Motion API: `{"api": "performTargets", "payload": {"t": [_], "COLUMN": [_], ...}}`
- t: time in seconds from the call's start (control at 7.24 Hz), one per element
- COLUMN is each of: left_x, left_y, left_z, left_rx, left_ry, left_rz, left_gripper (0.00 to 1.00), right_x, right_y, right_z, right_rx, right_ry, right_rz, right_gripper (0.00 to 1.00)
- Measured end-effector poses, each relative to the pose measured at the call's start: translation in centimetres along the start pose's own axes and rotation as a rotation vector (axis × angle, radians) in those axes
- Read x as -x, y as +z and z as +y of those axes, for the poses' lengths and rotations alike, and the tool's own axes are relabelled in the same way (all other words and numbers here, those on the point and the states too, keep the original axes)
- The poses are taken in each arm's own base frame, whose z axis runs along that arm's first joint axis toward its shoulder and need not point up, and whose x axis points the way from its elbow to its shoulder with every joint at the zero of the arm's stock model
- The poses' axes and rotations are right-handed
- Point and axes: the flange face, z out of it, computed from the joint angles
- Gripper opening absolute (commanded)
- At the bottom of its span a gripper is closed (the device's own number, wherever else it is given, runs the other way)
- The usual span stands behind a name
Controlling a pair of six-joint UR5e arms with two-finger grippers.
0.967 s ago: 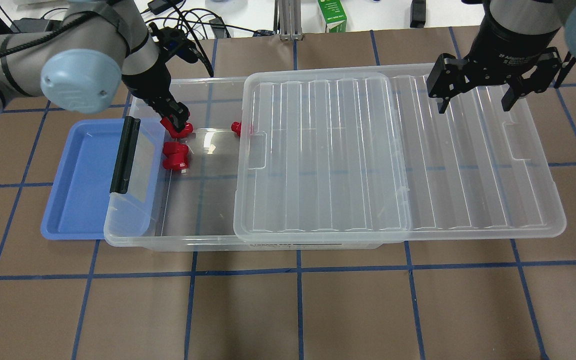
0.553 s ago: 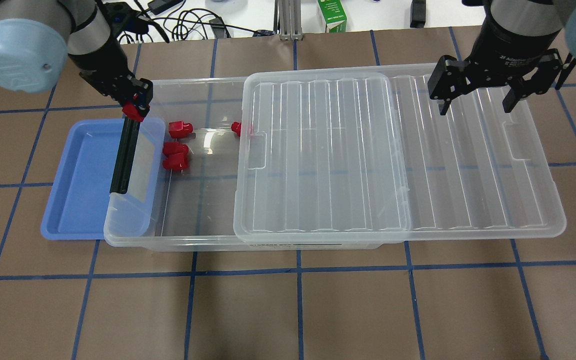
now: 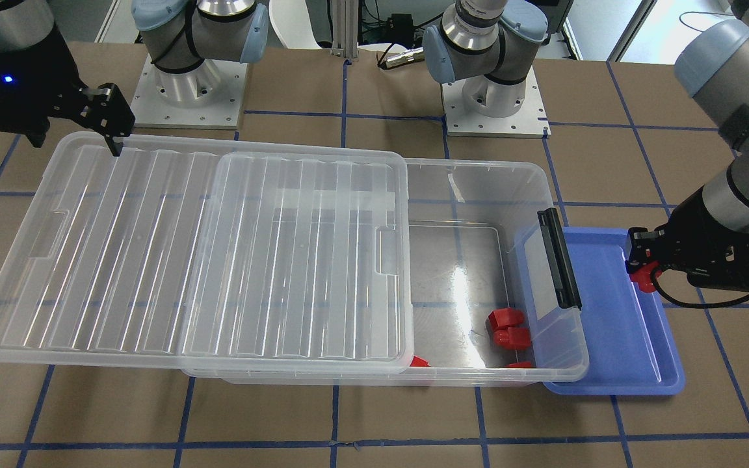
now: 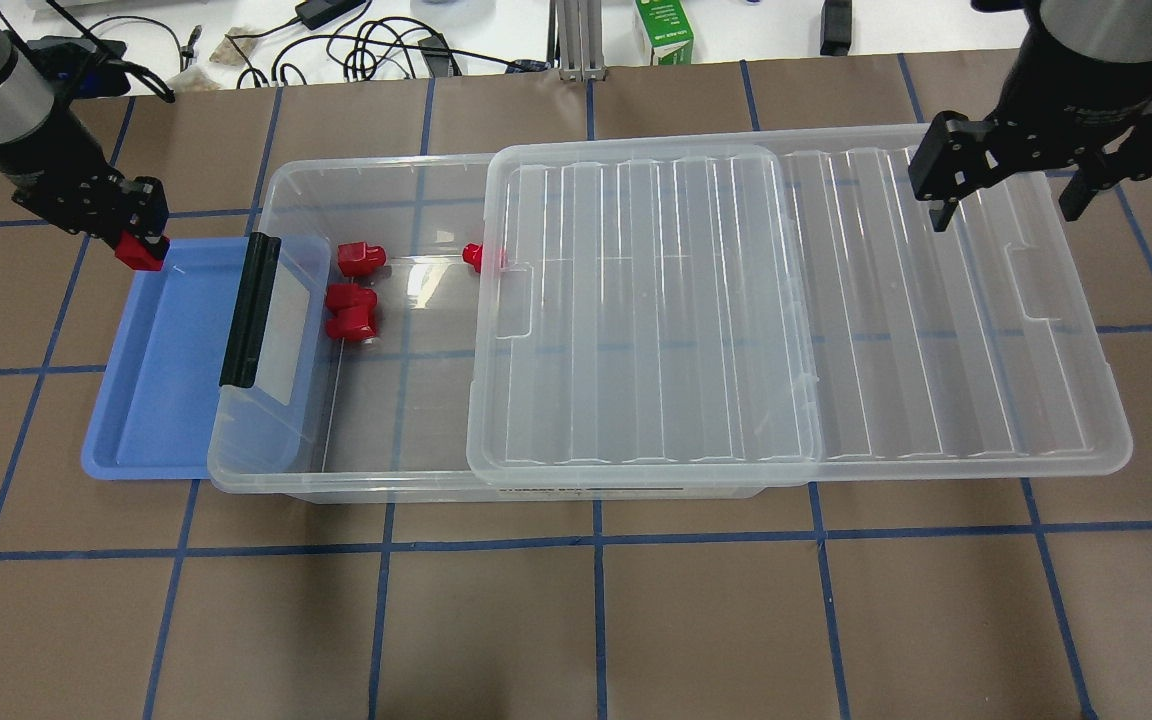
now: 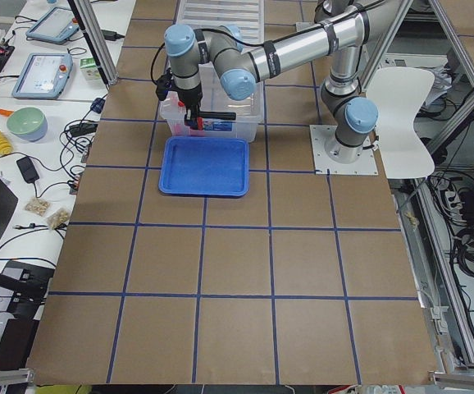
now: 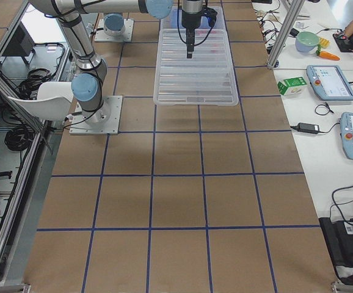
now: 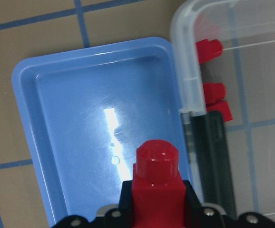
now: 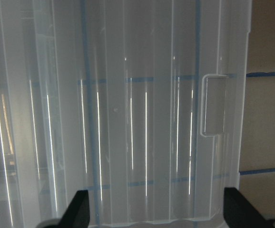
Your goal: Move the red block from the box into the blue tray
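My left gripper is shut on a red block and holds it high above the blue tray. In the left wrist view the red block sits between the fingers, stub forward, over the tray. The tray holds nothing. The clear box lies to the tray's right, its latch end overlapping the tray. Several red blocks lie in its uncovered left part. My right gripper is open and empty above the ribbed lid.
The lid is slid to the right and overhangs the box's right end. A green carton, cables and adapters lie beyond the table's far edge. In the front-facing view the left gripper hovers at the tray's edge.
My left gripper lifted a red block out of the box and carried it left, over the latch end, to high above the tray. My right gripper shifted slightly to the right.
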Motion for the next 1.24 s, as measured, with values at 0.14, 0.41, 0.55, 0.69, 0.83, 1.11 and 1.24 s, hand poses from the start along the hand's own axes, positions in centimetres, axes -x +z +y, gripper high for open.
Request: {"api": "performTargets", "payload": {"t": [0.14, 0.41, 0.55, 0.69, 0.83, 1.11, 1.24], "left_x": [0.9, 1.9, 2.2, 2.3, 2.4, 2.4, 2.4], "left_y": [1.6, 6.2, 8.8, 11.2, 13.3, 15.3, 16.3], "left_z": [-0.4, -1.8, -2.4, -2.7, -2.9, -2.9, -2.6], "left_rx": [0.02, 0.062, 0.078, 0.08, 0.077, 0.089, 0.105], "left_ry": [-0.023, -0.091, -0.11, -0.114, -0.114, -0.118, -0.121], "left_rz": [0.01, 0.028, 0.034, 0.033, 0.031, 0.035, 0.042], "left_gripper": [0.0, 0.0, 0.0, 0.0, 0.0, 0.0, 0.0], "right_x": [-3.4, -13.3, -18.3, -21.7, -23.0, -22.8, -22.3], "right_y": [0.6, 3.0, 5.3, 8.0, 10.3, 15.6, 17.4], "right_z": [-0.4, -0.7, -0.7, -0.7, -0.8, -0.8, -0.6], "right_rx": [0.014, 0.029, 0.041, 0.056, 0.062, 0.054, 0.044], "right_ry": [-0.028, -0.063, -0.066, -0.067, -0.066, -0.062, -0.062], "right_rz": [-0.01, -0.064, -0.089, -0.109, -0.123, -0.132, -0.127], "right_gripper": [1.0, 1.0, 1.0, 1.0, 1.0, 1.0, 1.0]}}
